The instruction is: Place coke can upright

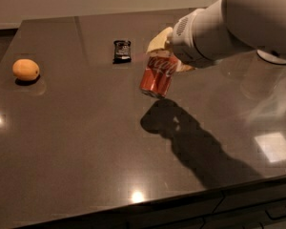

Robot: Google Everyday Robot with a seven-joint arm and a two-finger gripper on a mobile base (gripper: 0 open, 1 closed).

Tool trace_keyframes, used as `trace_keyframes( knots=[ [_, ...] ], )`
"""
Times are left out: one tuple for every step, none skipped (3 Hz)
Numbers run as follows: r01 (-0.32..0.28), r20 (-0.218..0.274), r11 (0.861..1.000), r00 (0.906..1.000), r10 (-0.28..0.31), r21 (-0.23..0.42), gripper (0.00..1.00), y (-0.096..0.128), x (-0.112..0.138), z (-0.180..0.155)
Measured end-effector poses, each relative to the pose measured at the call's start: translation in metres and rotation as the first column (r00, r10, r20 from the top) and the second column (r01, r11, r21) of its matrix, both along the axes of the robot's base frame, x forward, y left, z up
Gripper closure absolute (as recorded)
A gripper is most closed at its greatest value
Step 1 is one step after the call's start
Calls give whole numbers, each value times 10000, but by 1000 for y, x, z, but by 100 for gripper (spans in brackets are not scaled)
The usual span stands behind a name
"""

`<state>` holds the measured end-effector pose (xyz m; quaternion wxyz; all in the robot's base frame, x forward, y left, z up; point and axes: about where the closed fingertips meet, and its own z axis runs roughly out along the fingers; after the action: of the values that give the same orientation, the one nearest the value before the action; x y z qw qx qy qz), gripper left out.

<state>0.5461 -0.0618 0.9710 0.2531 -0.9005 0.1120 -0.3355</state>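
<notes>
1. Plainly, the gripper (168, 57) hangs over the right-centre part of the dark table (86, 166). Its pale fingers (158, 40) are clamped on the upper end of the coke can (157, 75), one on each side.
2. The coke can hangs just below and slightly left of the gripper. It is tilted, with its bottom end pointing down and left. It is clear of the surface, and its shadow lies separately on the table beneath it.
3. Left of the gripper and a little farther back lies a small dark snack bar (122, 50). It is near the gripper but touches neither the can nor the fingers.
4. Far to the left of the gripper, close to the table's left edge, sits an orange fruit (25, 69), well apart from everything else.
5. Right of the gripper, behind the bulky white arm (243, 23), a white round object (276, 57) rests on the table near the right border of the view.
6. Below and to the left of the gripper is a broad stretch of bare glossy tabletop running to the near edge, with only the arm's shadow and a few light reflections on it.
7. The far edge of the table runs behind the gripper, past the snack bar.
</notes>
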Motion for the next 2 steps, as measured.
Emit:
trace_keyframes(
  knots=[
    [-1555, 694, 9851, 9846, 1606, -728, 100, 15, -2, -8],
    [-2561, 1241, 9604, 9551, 2689, -1101, 100, 27, -2, -13]
  ],
)
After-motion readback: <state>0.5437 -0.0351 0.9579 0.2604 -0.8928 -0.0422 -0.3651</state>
